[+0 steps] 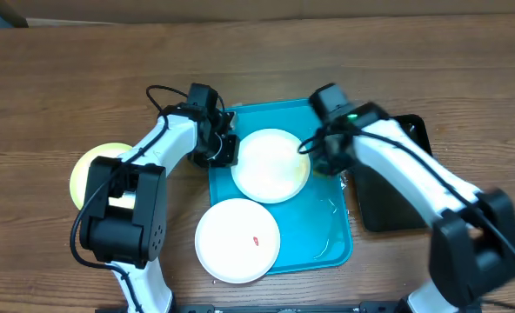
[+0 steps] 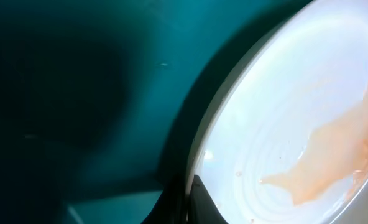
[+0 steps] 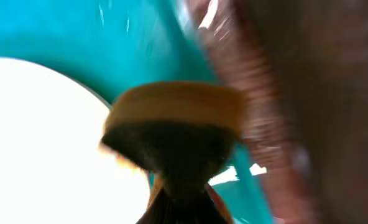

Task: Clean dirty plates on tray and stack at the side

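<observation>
1. Three plates are in view. The upper white plate (image 1: 270, 169) lies flat in the far half of the tray (image 1: 331, 226).
2. The lower white plate (image 1: 237, 241) sits at the tray's near left corner. Its edge overhangs the rim toward you, and it carries one reddish speck (image 1: 256, 241) near its middle.
3. The pale yellow plate (image 1: 85, 167) lies off the tray, on the desk (image 1: 66, 87) to the left. It is partly hidden by your left arm.
4. Your left gripper (image 1: 225, 149) is at the left edge of the upper white plate. In the left wrist view two dark fingertips sit at the plate's rim, one on each side of it. The jaws are closed.
5. The same view shows a pale orange smear (image 2: 327, 162) on the plate's surface.
6. Your right gripper (image 1: 317, 161) is at the right edge of the upper white plate. It pinches a sponge (image 3: 171, 118) with a yellow face and a dark face. That view is blurred, and contact between sponge and plate cannot be confirmed.
7. A black tray (image 1: 388, 209) lies on the desk just beside the tray's right rim, under your right arm.
</observation>
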`<state>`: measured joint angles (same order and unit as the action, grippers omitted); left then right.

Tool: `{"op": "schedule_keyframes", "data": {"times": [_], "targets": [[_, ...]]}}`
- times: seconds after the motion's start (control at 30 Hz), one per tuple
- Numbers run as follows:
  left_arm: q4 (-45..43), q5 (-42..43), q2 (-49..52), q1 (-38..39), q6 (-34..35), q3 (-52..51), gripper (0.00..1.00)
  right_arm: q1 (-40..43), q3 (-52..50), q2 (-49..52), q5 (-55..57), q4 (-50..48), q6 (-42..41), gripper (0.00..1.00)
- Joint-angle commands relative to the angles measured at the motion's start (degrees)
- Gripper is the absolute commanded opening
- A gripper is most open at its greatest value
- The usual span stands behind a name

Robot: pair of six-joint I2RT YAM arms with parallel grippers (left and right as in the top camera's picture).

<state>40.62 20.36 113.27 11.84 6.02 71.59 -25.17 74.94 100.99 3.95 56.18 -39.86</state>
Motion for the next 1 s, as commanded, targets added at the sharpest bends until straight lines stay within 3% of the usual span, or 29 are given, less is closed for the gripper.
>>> {"op": "schedule_keyframes", "data": {"times": [0.0,0.23,0.53,0.6,0.67,0.7,0.97], "targets": [[0.09,-3.78,0.28,-0.52,0.33,-0.28,0.04,3.87,-0.07,-6.97,2.29,1.90,2.38,0.04],[1.86,-1.81,0.28,-0.50,-1.36,1.88,0.04,15.26,-1.20,-9.14,0.07,5.99,9.88,0.04],[14.01,-1.29,0.28,1.57,-3.58,16.31,0.04,26.51,-15.76,-7.61,-13.14,-3.34,17.38,0.05],[16.70,-1.44,0.28,2.95,-3.56,20.68,0.04,26.80,-18.03,-7.61,-13.99,-5.46,17.20,0.17],[18.93,-1.99,0.28,4.68,-3.72,24.74,0.04,26.86,-18.62,-7.61,-15.02,-6.05,17.44,0.42],[19.91,-3.21,0.28,5.79,-3.69,26.73,0.04,26.95,-18.49,-7.69,-14.99,-5.90,17.53,0.49],[18.95,-13.68,0.28,16.50,0.07,33.40,0.04,36.44,-11.47,-15.13,-18.53,3.06,19.02,0.62]]}}
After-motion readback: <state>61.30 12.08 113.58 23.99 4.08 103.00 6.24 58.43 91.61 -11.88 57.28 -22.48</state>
